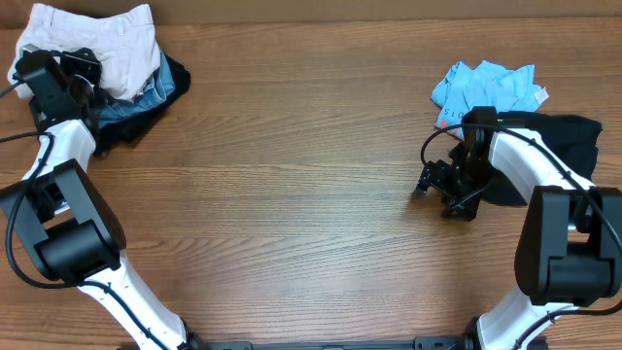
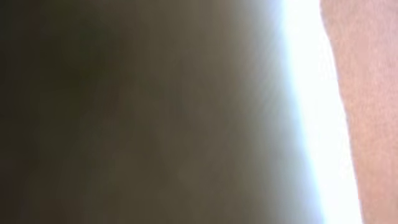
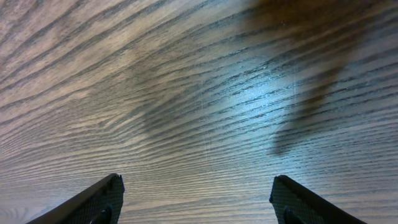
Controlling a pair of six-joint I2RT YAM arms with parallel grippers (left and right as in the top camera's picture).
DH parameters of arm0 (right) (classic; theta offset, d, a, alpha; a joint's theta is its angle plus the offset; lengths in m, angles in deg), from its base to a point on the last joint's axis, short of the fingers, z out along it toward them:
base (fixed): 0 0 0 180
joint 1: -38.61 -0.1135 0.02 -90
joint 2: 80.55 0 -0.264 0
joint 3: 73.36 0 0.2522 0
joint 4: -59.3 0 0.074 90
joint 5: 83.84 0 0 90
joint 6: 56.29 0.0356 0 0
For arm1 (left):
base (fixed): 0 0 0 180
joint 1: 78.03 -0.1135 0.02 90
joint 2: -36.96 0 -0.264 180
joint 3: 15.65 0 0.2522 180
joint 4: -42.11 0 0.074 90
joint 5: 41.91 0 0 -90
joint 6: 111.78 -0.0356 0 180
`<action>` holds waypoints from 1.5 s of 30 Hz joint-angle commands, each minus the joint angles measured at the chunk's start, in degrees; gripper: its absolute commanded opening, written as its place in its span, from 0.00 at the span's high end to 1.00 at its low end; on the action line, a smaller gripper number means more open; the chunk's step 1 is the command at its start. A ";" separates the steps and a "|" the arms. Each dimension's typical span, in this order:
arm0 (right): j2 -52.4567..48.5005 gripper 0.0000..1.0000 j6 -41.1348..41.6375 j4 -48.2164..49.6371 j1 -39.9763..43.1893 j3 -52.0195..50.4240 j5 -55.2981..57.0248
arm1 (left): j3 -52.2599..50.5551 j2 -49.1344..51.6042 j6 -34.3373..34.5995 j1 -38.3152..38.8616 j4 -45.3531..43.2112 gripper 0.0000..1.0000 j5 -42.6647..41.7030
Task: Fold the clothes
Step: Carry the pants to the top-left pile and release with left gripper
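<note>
Far left, rear corner of the table [image 1: 292, 194]: a heap of garments. The cream trousers [image 1: 102, 44] lie on top, bunched. Blue denim [image 1: 160, 86] shows from under their right edge, and a black piece [image 1: 126, 126] sticks out at the front of the heap.

The left gripper [image 1: 60, 76] sits at the left side of this heap, against the cream trousers and over the dark cloth. Overhead, its fingers are hidden by its own body. The left wrist view is fully blurred, with a dark grey-brown mass, a bright white band and a tan strip at the right edge. Its jaws are slightly open; hold cannot be determined.

Centre: bare wood.

Right side: the right gripper [image 1: 439, 192] hangs over bare table, just left of a black garment [image 1: 559, 146] that lies partly under the arm. A crumpled light-blue tee [image 1: 486, 87] lies behind it, touching the black garment's rear edge.

In the right wrist view the right gripper [image 3: 196, 200] has its jaws spread wide. The two fingertips [image 3: 93, 202] stand at opposite lower corners, with only wood grain [image 3: 199, 93] and shadow between them. It holds nothing and touches no cloth.
</note>
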 commanded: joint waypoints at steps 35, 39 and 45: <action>0.04 0.20 -2.25 1.75 -0.20 -0.07 -5.01 | 2.49 -17.88 -11.52 -2.86 37.66 0.09 12.83; 0.04 0.20 -2.23 1.84 -0.20 -0.07 -5.01 | 2.49 -14.86 -11.50 -2.86 35.45 0.22 4.94; 0.04 0.20 -2.23 1.88 -0.22 -0.07 -5.01 | 2.49 -9.16 -10.40 -2.86 32.33 0.96 -0.85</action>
